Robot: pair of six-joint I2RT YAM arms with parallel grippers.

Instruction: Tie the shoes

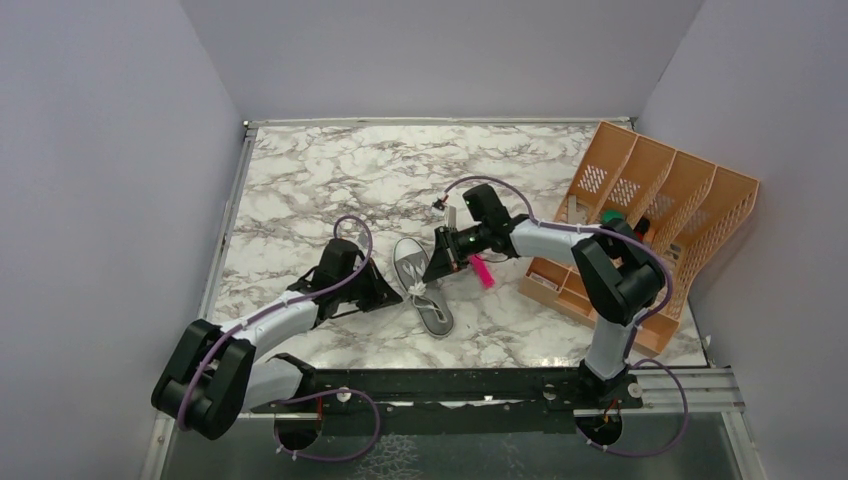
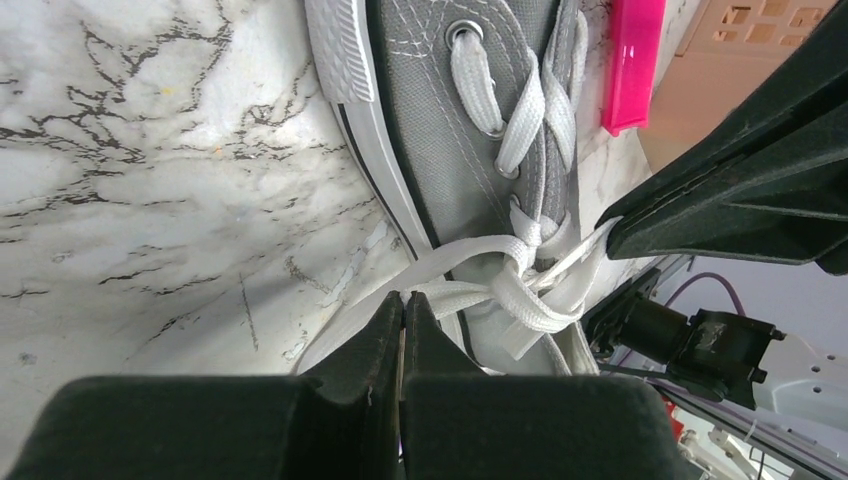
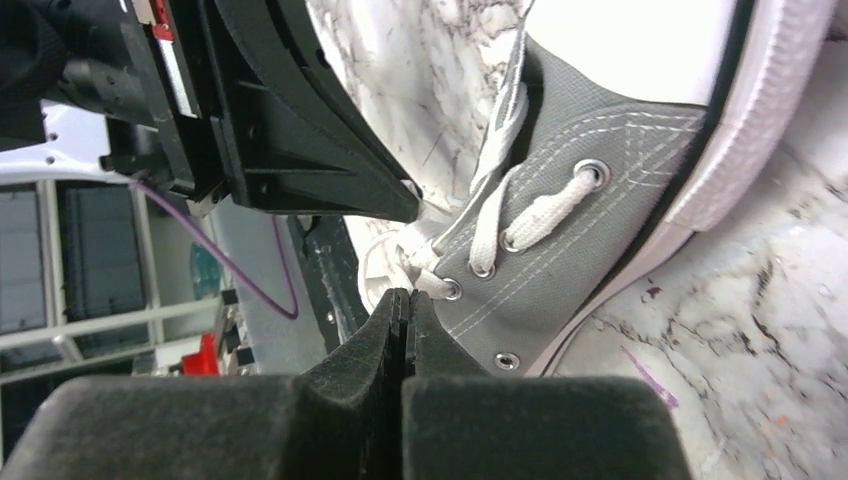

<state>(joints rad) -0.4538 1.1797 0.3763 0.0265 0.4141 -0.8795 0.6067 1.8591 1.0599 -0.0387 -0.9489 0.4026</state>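
Top external view: a grey-veined marble counter enclosed by pale walls, with two robot arms reaching in from the near edge.

At left, the left arm lies low and stretched forward to the right. Its left gripper points at the middle of the shoe. In the left wrist view its fingers are pressed fully together. White lace strands run right up to the tips, but I cannot tell if one is pinched.

At centre lies a grey sneaker, flat on its sole, toe pointing away from the arms. Its white laces bunch in a loose tangle at mid-shoe, between the two grippers.

To the right, the right arm rises from its base, folds at the elbow and reaches back left. The right gripper angles down at the sneaker from the far right side. In the right wrist view it is closed, tips against the lace tangle.

A pink bar lies just beside that gripper. An orange mesh organiser stands at far right.
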